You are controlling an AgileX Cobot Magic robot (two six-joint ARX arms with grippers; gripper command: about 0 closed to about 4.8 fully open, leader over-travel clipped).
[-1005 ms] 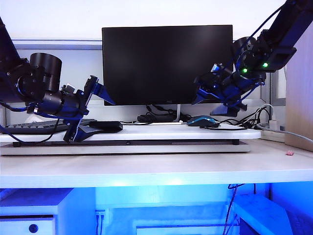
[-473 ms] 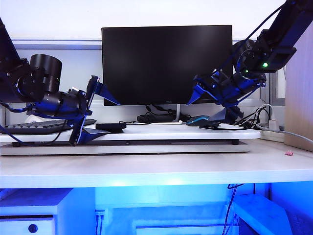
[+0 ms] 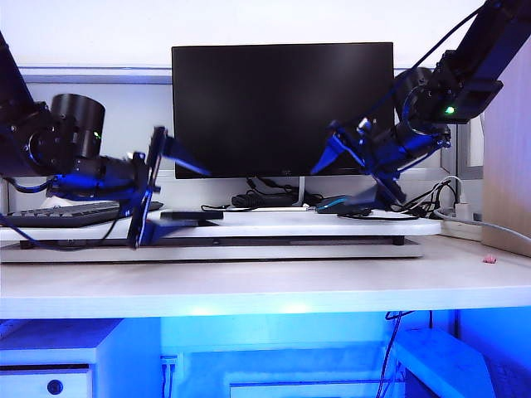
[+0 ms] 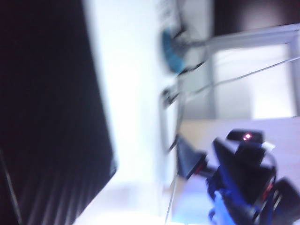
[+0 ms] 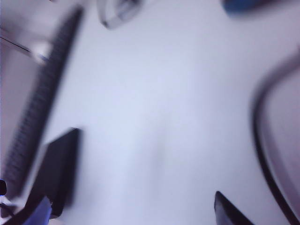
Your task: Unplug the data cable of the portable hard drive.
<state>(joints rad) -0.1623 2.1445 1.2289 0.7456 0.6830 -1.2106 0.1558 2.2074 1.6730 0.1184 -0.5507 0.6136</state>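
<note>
Both our wrists have rolled over the last second. Our left gripper [image 3: 158, 186] gapes empty just beside the portable hard drive [image 3: 192, 215]; our right gripper [image 3: 348, 170] hangs spread, well apart. No grasp yet.

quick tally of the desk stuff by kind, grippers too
monitor: 1
keyboard: 1
mouse: 1
portable hard drive: 1
left gripper: 1
right gripper: 1
total: 6
</note>
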